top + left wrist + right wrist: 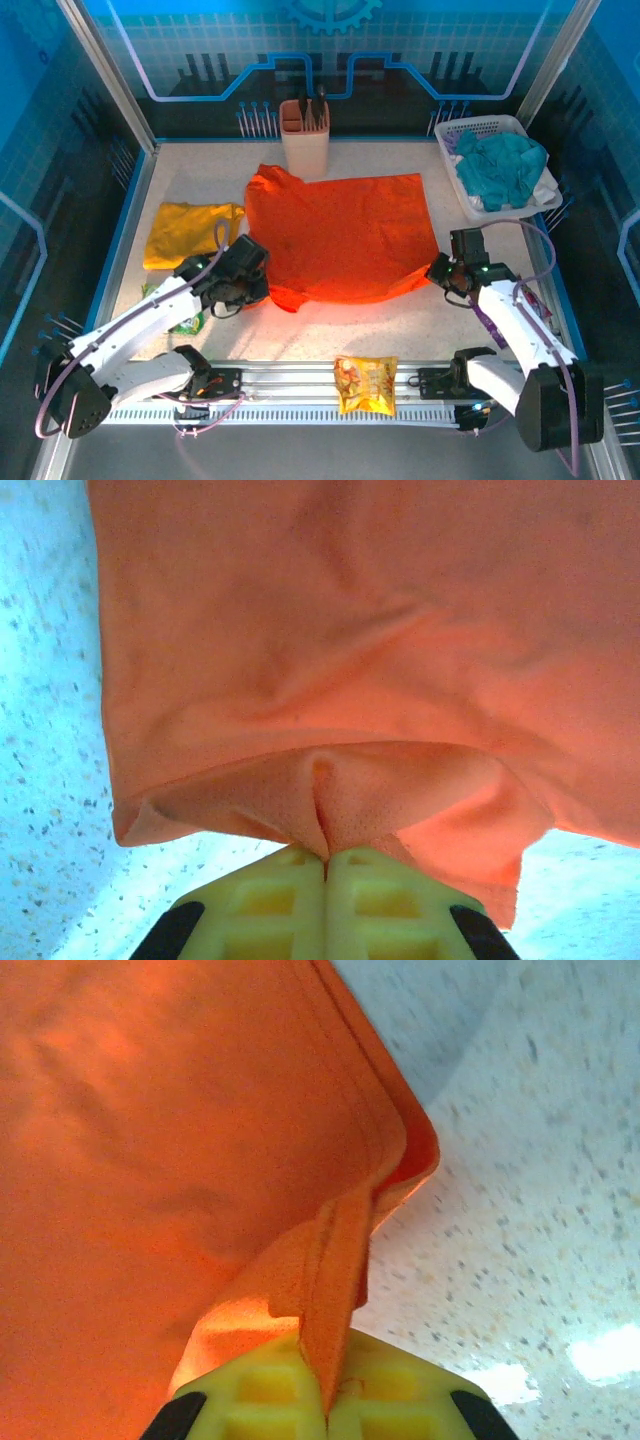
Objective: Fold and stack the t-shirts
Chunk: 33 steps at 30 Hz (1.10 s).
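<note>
The bright orange t-shirt (340,235) lies spread across the middle of the table. My left gripper (262,290) is shut on its near left edge, and the cloth (350,670) bunches into a pinch between the yellow fingers (280,900). At the near right corner my right gripper (438,272) is shut on the hem, a strip of orange cloth (335,1290) running down between its fingers (400,1390). The mustard yellow t-shirt (185,230) lies folded at the left, apart from both grippers.
A beige holder (304,135) with dark tools stands at the back centre. A white basket (470,135) with teal-green cloth (500,168) is at the back right. A shiny orange-yellow snack packet (365,385) lies on the front rail; a green packet (185,322) lies under the left arm.
</note>
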Tool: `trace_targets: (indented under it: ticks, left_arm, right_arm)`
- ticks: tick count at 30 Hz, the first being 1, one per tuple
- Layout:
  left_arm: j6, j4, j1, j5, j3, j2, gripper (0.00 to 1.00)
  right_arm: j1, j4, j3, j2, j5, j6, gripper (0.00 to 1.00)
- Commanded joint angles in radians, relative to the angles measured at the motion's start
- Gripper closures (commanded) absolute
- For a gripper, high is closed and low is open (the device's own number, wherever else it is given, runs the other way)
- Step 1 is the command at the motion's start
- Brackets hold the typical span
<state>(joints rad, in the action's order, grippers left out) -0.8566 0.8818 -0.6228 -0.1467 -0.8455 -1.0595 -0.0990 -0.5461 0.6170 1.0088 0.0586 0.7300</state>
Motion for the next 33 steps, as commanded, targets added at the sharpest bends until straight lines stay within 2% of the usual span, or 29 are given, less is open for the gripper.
trace_targets:
  ticks: [1,5,9,14,20,23,29,33]
  left_arm:
    - [0.128,0.100,0.034,-0.033,-0.091,-0.008,1.00]
    - [0.217,0.128,0.068,-0.051,-0.266,-0.049,1.00]
    - [0.334,0.192,0.119,-0.119,-0.503,-0.116,1.00]
    - [0.468,0.244,0.186,-0.151,-0.779,-0.190,1.00]
    - [0.588,0.325,0.192,-0.207,-1.122,-0.239,1.00]
    - [0.628,0.312,0.192,-0.191,-1.190,-0.199,1.00]
    - [0.685,0.183,0.192,-0.143,-1.171,-0.030,1.00]
    - [0.693,0.178,0.193,-0.041,-1.251,0.003,1.00]
  right_arm:
    - [0.005,-0.026,0.078,-0.037,-0.017,-0.042,1.00]
    - [0.006,-0.066,0.196,-0.047,-0.043,-0.074,1.00]
    - [0.006,-0.082,0.331,-0.037,-0.061,-0.103,1.00]
    - [0.006,-0.086,0.491,-0.003,-0.104,-0.176,1.00]
    - [0.006,-0.079,0.653,-0.027,-0.149,-0.201,1.00]
    - [0.004,-0.076,0.719,-0.061,-0.172,-0.231,1.00]
    - [0.004,-0.106,0.818,-0.164,-0.169,-0.308,1.00]
    - [0.004,-0.137,0.870,-0.215,-0.195,-0.309,1.00]
